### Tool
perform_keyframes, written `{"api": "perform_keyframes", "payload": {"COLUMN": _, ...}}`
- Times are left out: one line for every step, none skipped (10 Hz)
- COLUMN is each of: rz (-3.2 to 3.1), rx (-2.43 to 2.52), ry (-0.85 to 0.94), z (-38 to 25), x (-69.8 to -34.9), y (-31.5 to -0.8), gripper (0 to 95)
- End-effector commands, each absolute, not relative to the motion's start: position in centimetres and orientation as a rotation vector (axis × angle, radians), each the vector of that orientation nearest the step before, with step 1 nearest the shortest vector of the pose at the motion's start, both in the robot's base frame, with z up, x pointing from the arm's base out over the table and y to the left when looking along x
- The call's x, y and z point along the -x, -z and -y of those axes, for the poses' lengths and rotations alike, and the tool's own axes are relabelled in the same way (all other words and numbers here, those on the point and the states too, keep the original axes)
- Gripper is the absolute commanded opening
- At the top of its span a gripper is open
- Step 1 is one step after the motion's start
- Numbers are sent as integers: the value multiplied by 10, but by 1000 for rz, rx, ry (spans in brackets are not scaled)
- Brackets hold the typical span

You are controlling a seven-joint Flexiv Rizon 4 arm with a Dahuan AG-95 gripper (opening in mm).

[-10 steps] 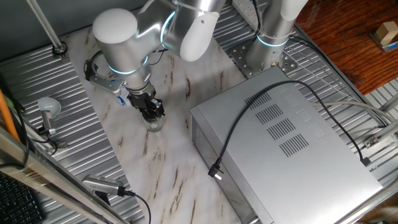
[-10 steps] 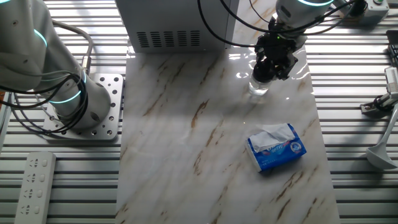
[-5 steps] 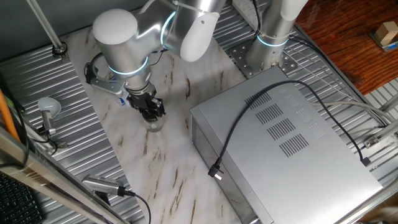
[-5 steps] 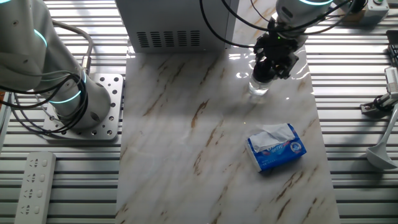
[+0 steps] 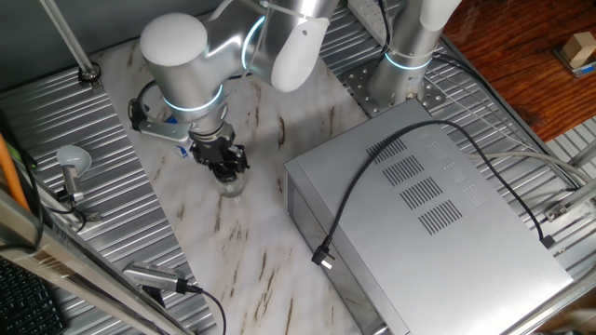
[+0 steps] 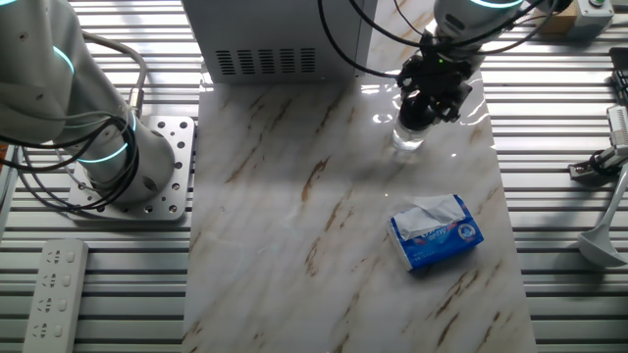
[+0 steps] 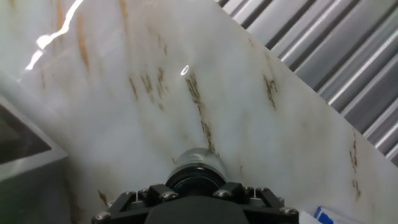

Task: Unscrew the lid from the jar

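A small clear jar [image 5: 231, 187] [image 6: 407, 140] stands upright on the marble table top. Its black lid [image 7: 196, 178] shows in the hand view just beyond the gripper body. My gripper [image 5: 226, 167] [image 6: 424, 110] comes straight down on the jar's top, and its black fingers [image 7: 160, 192] close round the lid on both sides. In one fixed view the lid shows below the fingers. The jar's glass body shows below it.
A large grey metal box [image 5: 428, 214] [image 6: 265, 34] with a black cable [image 5: 368, 181] stands beside the jar. A blue-and-white packet [image 6: 437, 232] lies nearer the table's front. My own base [image 6: 118, 162] is bolted at the left. Ribbed metal [image 7: 329, 50] surrounds the marble.
The wrist has turned slightly about the jar's axis between the frames; the gripper stays at the same spot on the lid. The jar has not shifted.
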State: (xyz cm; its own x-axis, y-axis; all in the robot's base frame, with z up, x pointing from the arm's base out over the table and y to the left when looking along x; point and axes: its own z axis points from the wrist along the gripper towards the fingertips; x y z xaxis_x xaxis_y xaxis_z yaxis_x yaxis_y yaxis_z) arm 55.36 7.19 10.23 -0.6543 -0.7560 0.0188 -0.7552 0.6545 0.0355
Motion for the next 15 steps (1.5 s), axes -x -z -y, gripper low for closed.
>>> {"api": "perform_keyframes", "payload": {"rz": 2785, "rx": -1388, "ry": 39, "z": -72, "x": -554, "y": -102, "gripper": 570}}
{"api": "perform_keyframes", "payload": {"rz": 2775, "rx": -1413, "ry": 40, "z": -72, "x": -554, "y": -101, "gripper": 570}}
{"api": "perform_keyframes", "payload": {"rz": 2762, "rx": -1432, "ry": 37, "z": -72, "x": -554, "y": -101, "gripper": 570}}
{"api": "perform_keyframes", "payload": {"rz": 2754, "rx": -1438, "ry": 37, "z": -72, "x": -554, "y": -101, "gripper": 570}}
{"api": "perform_keyframes", "payload": {"rz": 2751, "rx": -1436, "ry": 37, "z": -72, "x": -554, "y": -101, "gripper": 570}}
{"api": "perform_keyframes", "payload": {"rz": 2750, "rx": -1437, "ry": 34, "z": -72, "x": -554, "y": -101, "gripper": 570}}
{"api": "perform_keyframes", "payload": {"rz": 2748, "rx": -1437, "ry": 32, "z": -72, "x": -554, "y": -101, "gripper": 570}}
{"api": "perform_keyframes", "payload": {"rz": 2741, "rx": -1429, "ry": 32, "z": -72, "x": -554, "y": -102, "gripper": 570}}
{"api": "perform_keyframes", "payload": {"rz": 2738, "rx": -1430, "ry": 31, "z": -72, "x": -554, "y": -103, "gripper": 570}}
{"api": "perform_keyframes", "payload": {"rz": 2742, "rx": -1426, "ry": 32, "z": -72, "x": -554, "y": -103, "gripper": 570}}
{"api": "perform_keyframes", "payload": {"rz": 2742, "rx": -1429, "ry": 29, "z": -72, "x": -554, "y": -104, "gripper": 570}}
{"api": "perform_keyframes", "payload": {"rz": 2741, "rx": -1426, "ry": 26, "z": -72, "x": -554, "y": -104, "gripper": 570}}
{"api": "perform_keyframes", "payload": {"rz": 2741, "rx": -1427, "ry": 26, "z": -72, "x": -554, "y": -104, "gripper": 570}}
{"api": "perform_keyframes", "payload": {"rz": 2740, "rx": -1427, "ry": 25, "z": -72, "x": -554, "y": -104, "gripper": 570}}
{"api": "perform_keyframes", "payload": {"rz": 2741, "rx": -1427, "ry": 25, "z": -72, "x": -554, "y": -104, "gripper": 570}}
